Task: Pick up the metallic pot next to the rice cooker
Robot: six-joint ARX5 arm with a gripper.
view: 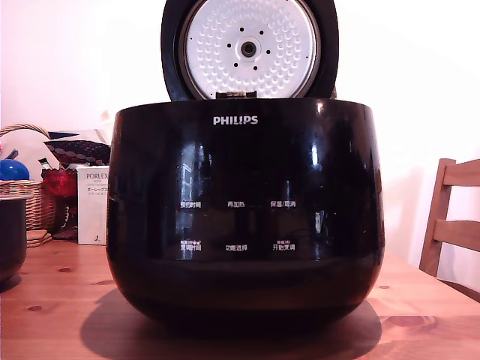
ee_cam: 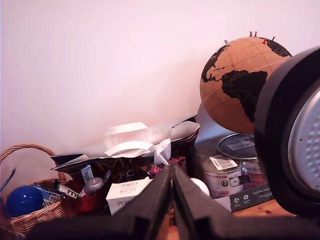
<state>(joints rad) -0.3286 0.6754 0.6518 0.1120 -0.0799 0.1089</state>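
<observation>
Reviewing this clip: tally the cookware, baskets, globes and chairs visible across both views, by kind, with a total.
Rice cooker: 1
Metallic pot, cut off at the exterior view's left edge: 1
Wicker basket: 1
Cork globe: 1
Wooden chair: 1
Total: 5

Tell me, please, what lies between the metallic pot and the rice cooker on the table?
In the exterior view, only bare wooden table lies between the metallic pot at the left edge and the rice cooker. The white box stands further back.

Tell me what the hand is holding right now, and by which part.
Nothing. The hand is shut on itself, fingers together with nothing between them, up clear of the metallic pot.
</observation>
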